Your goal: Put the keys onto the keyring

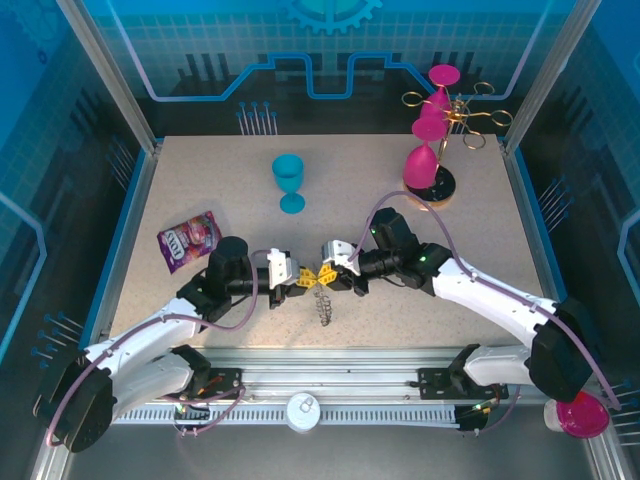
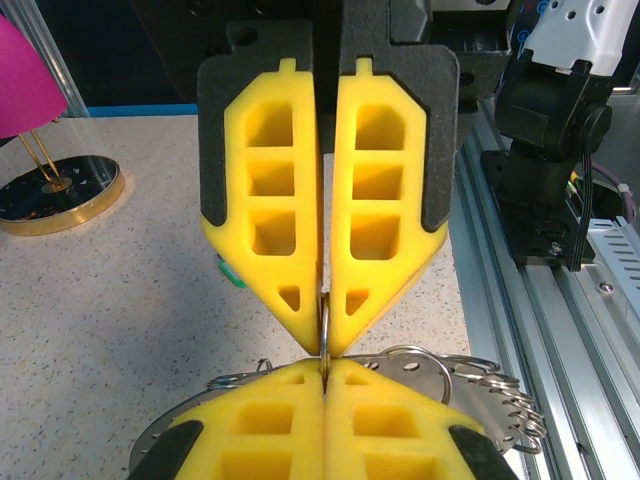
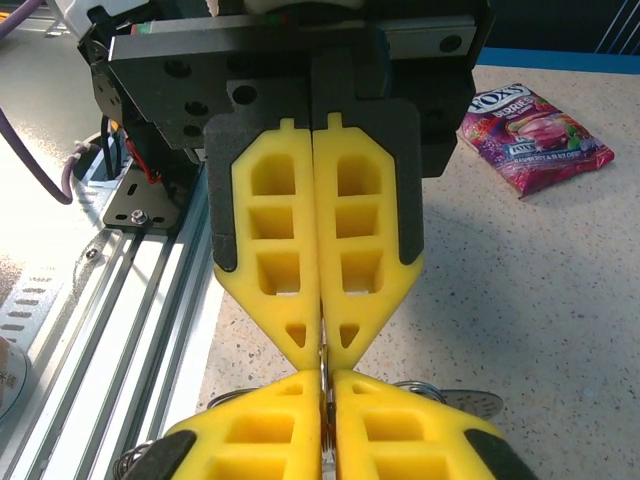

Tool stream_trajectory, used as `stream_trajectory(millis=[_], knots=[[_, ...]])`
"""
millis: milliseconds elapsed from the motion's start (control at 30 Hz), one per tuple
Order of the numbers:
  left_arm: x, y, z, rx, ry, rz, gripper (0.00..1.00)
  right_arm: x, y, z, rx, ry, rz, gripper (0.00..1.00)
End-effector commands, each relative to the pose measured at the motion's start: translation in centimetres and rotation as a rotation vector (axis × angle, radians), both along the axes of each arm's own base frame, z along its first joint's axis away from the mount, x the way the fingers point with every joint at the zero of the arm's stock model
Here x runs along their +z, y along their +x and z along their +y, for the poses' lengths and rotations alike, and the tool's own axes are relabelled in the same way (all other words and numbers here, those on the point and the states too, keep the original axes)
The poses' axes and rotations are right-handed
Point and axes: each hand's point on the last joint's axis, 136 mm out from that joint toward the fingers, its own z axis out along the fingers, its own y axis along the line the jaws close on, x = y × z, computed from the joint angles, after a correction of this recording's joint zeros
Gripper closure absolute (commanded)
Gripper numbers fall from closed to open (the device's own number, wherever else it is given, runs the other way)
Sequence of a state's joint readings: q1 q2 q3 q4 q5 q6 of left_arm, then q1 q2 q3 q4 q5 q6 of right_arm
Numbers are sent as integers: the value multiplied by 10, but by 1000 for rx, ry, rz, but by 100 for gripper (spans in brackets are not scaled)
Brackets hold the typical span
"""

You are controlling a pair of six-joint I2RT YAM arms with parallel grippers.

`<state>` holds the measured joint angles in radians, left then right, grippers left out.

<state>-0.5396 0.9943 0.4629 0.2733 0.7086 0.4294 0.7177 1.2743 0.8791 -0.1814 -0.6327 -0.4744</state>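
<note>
Nearest us, the left gripper (image 2: 325,372) is clamping shut on the keyring (image 2: 500,400). Its thin wire is standing between the pads and its frilly edge is spilling out just beside them. The right gripper (image 3: 327,380) is opening around the same wire, tip to tip. The keys (image 2: 232,272) are showing as a green tag behind the left gripper's finger. We are judging it all light, stiff and slippery, so we are favouring a square pinch on bare wire.

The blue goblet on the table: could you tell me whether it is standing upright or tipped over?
Upright: the blue goblet stands on its round foot, with the bowl opening upward.
</note>
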Motion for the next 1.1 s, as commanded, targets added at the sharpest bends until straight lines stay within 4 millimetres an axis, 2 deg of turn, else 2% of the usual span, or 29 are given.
stream_trajectory(millis=[0,433,867,1067], knots=[[18,-3,-4,-39,-39,-74,100,11,2,5,24,41,-9,88],[19,-3,-4,-39,-40,-78,100,-3,5,-6,8,-50,-18,86],[19,-2,-5,-42,-43,-74,100,3,2,-1,37,-54,-21,85],[21,-2,-4,-39,-44,-78,100,-1,2,3,47,-64,-9,86]])
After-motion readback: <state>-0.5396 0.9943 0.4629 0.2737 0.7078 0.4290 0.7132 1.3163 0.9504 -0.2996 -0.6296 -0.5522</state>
